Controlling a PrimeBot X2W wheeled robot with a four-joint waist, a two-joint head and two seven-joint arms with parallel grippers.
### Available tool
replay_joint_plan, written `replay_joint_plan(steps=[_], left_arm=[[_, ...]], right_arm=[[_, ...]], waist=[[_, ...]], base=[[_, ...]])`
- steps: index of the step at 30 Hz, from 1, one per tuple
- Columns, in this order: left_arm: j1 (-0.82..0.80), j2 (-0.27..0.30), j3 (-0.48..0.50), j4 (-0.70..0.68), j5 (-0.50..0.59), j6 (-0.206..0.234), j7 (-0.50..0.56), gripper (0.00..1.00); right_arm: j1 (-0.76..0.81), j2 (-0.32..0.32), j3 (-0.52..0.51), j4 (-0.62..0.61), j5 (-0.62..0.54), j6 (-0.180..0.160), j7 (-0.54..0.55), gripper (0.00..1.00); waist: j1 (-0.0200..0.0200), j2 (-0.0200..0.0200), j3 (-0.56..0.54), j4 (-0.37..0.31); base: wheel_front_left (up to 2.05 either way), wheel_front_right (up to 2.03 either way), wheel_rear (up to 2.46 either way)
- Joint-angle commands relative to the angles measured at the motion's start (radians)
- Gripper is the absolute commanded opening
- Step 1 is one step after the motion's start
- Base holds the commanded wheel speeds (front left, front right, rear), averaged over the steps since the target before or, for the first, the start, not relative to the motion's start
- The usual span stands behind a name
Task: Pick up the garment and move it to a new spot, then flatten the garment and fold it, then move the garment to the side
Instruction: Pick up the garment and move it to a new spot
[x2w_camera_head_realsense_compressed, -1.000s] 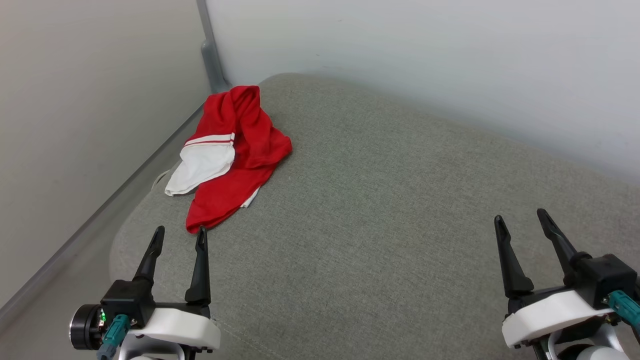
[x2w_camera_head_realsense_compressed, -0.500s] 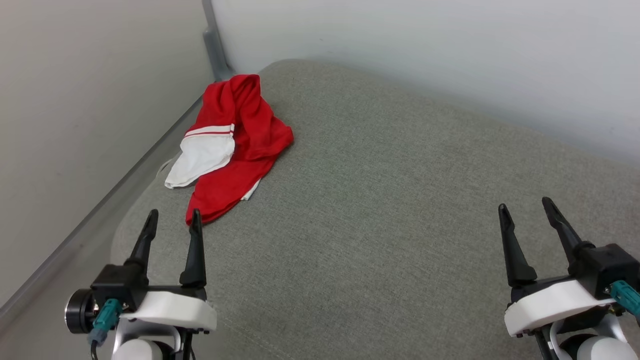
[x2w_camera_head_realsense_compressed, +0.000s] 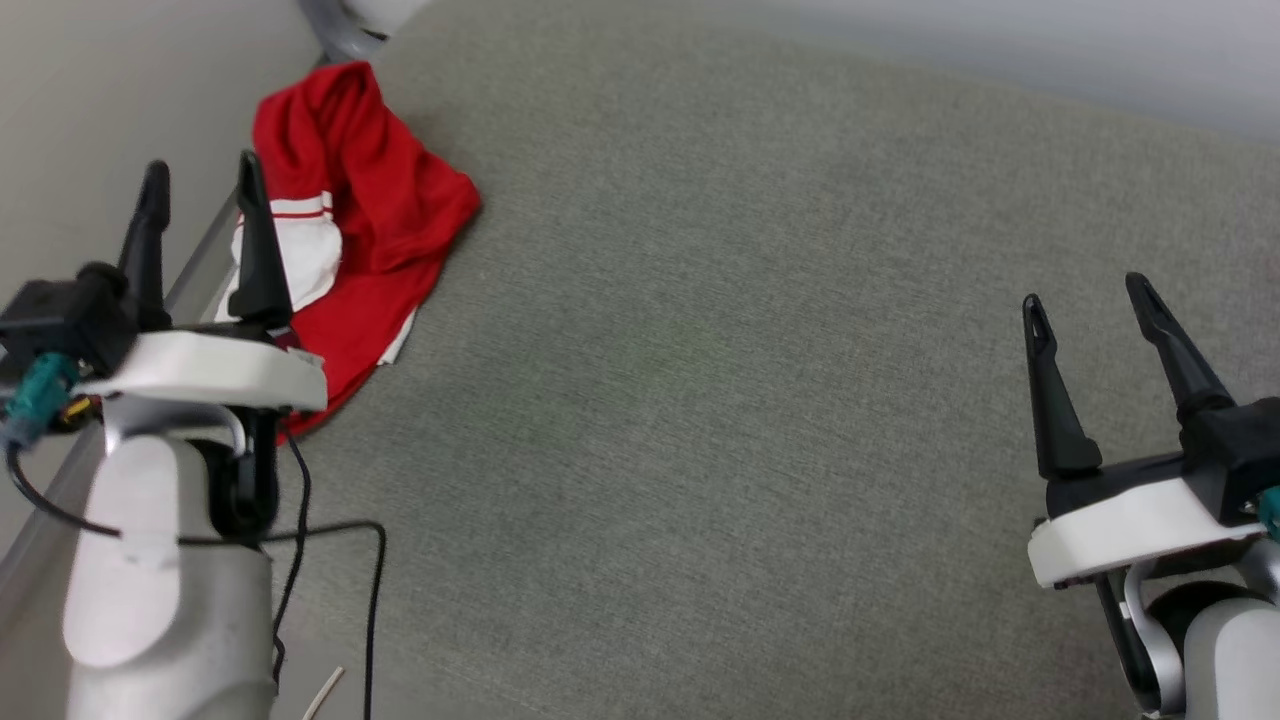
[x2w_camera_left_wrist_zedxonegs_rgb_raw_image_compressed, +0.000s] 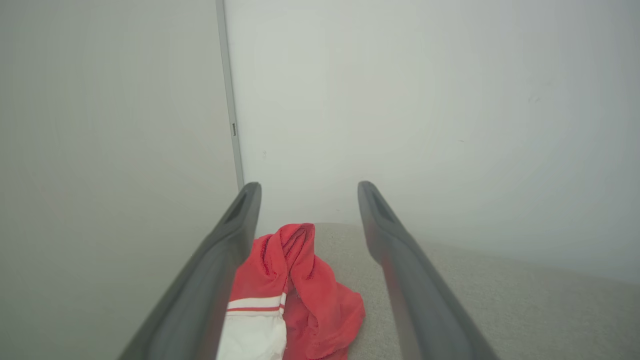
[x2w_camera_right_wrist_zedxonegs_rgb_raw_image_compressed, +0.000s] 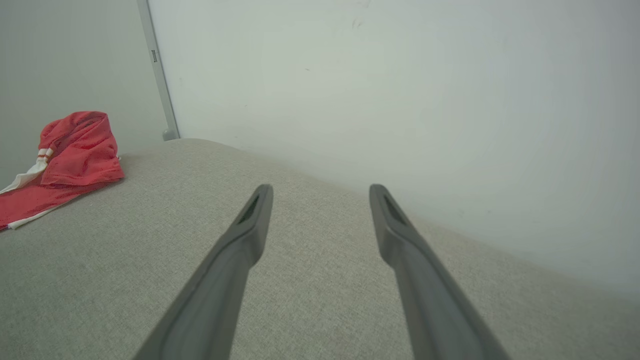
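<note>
Head view first, Bo; where is the shirt (x2w_camera_head_realsense_compressed: 380, 200)?

Upper left, Ann; it lies crumpled in a heap on the grey cushion (x2w_camera_head_realsense_compressed: 720, 400), at the far left corner, close to the edge; mostly red, with a white sleeve and a red-and-white stripe showing.

And the left gripper (x2w_camera_head_realsense_compressed: 201, 166)?

Its fingers are spread wide, with nothing between them; it stands in front of the shirt's left part, and its right finger crosses the white sleeve; whether it touches the cloth I cannot tell; a thin black cable (x2w_camera_head_realsense_compressed: 370, 560) hangs from the arm over the cushion.

What does the left wrist view give?

The shirt lies ahead and low, between the two fingers; the tips stand above it against the pale wall (x2w_camera_left_wrist_zedxonegs_rgb_raw_image_compressed: 425, 100); a grey post (x2w_camera_left_wrist_zedxonegs_rgb_raw_image_compressed: 227, 100) runs up the corner behind.

The right gripper (x2w_camera_head_realsense_compressed: 1085, 291)?

Lower right in the head view; fingers spread as well, empty, over bare cushion, well apart from the shirt; in the right wrist view the shirt sits far off at the left edge, bunched high at the back, with a flat red tail and the white sleeve toward the near side.
</note>
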Motion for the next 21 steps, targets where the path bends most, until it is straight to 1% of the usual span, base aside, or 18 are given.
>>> replay_joint_plan(steps=[1, 4, 8, 13, 17, 18, 21], left_arm=[[-0.048, 0.016, 0.004, 0.032, -0.014, -0.006, 0.001, 1.0], [-0.151, 0.068, 0.013, 0.108, -0.05, -0.009, 0.05, 1.0], [-0.279, 0.147, 0.01, 0.202, -0.113, -0.014, 0.168, 1.0], [-0.404, 0.259, -0.009, 0.332, -0.195, -0.015, 0.382, 1.0], [-0.457, 0.34, -0.042, 0.432, -0.245, -0.015, 0.565, 1.0], [-0.466, 0.356, -0.054, 0.451, -0.254, -0.015, 0.608, 1.0], [-0.481, 0.383, -0.06, 0.505, -0.3, -0.014, 0.708, 1.0]], right_arm=[[-0.025, -0.001, -0.001, -0.011, -0.013, 0.0, 0.002, 1.0], [-0.056, -0.001, 0.001, -0.028, -0.018, 0.0, 0.009, 1.0], [-0.096, -0.001, 0.004, -0.041, -0.019, 0.0, 0.007, 1.0], [-0.137, -0.001, 0.012, -0.039, -0.013, 0.0, -0.004, 1.0], [-0.165, -0.001, 0.015, -0.032, -0.011, 0.0, -0.016, 1.0], [-0.17, -0.001, 0.014, -0.03, -0.007, 0.0, -0.018, 1.0], [-0.184, -0.001, 0.008, -0.024, -0.006, 0.0, -0.025, 1.0]], waist=[[-0.0001, 0.0, 0.086, -0.064], [-0.0001, 0.0, 0.139, -0.094], [-0.0001, 0.0, 0.208, -0.132], [-0.0001, 0.0, 0.276, -0.171], [-0.0001, 0.0, 0.321, -0.2], [-0.0001, 0.0, 0.33, -0.205], [-0.0001, 0.0, 0.354, -0.216]], base=[[0.0, 0.0, 0.0], [0.0, 0.0, 0.0], [0.0, 0.0, 0.0], [0.0, 0.0, 0.0], [0.0, 0.0, 0.0], [0.0, 0.0, 0.0], [0.0, 0.0, 0.0]])
